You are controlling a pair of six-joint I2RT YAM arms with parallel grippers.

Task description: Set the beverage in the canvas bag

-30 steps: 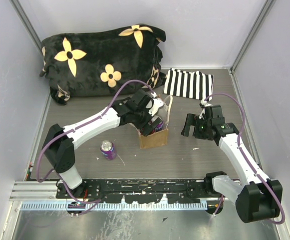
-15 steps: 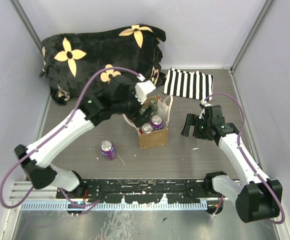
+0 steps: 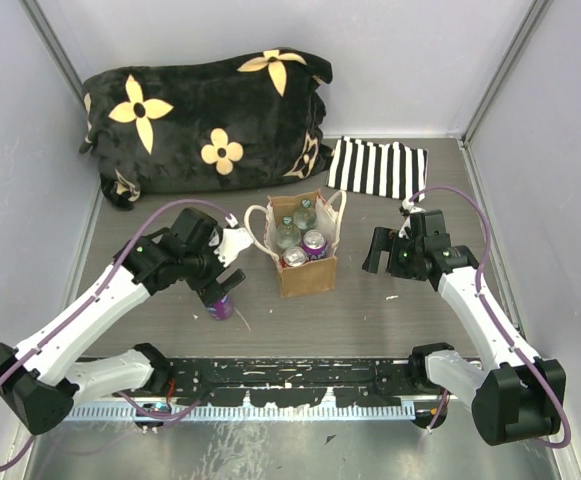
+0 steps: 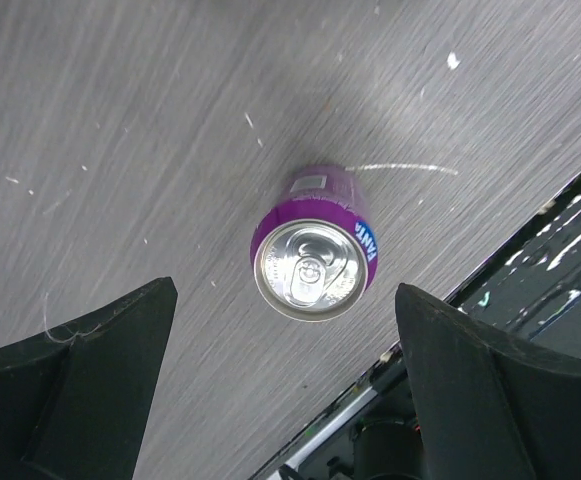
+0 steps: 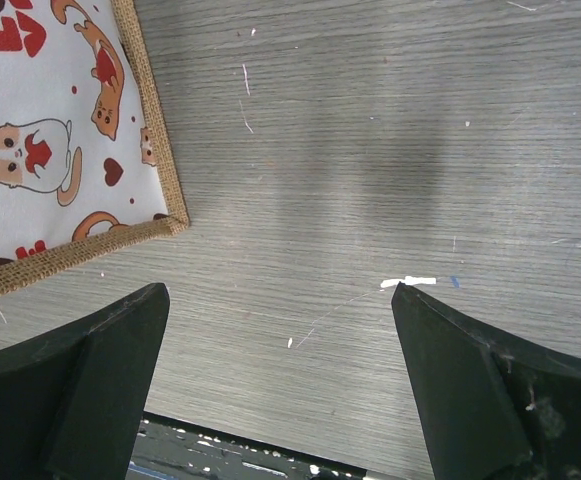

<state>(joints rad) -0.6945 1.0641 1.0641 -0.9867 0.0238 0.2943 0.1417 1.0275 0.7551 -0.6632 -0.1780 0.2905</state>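
- Left pincer (image 4: pixel 282 300) is wide open and holds nothing. It hangs right above the purple can (image 4: pixel 315 268), which sits at the centre of the left wrist frame, between the two dark fingers (image 4: pixel 80 390).
- In the top view, this can stands on the table (image 3: pixel 370 312) at the lower centre of the frame, just left of the canvas bag (image 3: pixel 308 279) and half hidden under the pincer.
- Right pincer (image 3: pixel 385 250) is also wide open and empty, at the right of the bag and apart from it.
- For the grasp, I would come straight down and keep the can centred, so that both fingers meet its wall together. If one finger touches first, I think the can tips over.
- I would close at the middle of its height and gently, because a thin can probably dents.
- The bag holds two bottles (image 3: pixel 304 213) and two cans (image 3: pixel 314 242), so the free room looks small. I would lift high enough to pass the rim and the handles (image 3: pixel 257 215).
- The purple can is upright: its long axis is vertical, and the lid with the pull tab points up toward the wrist camera.
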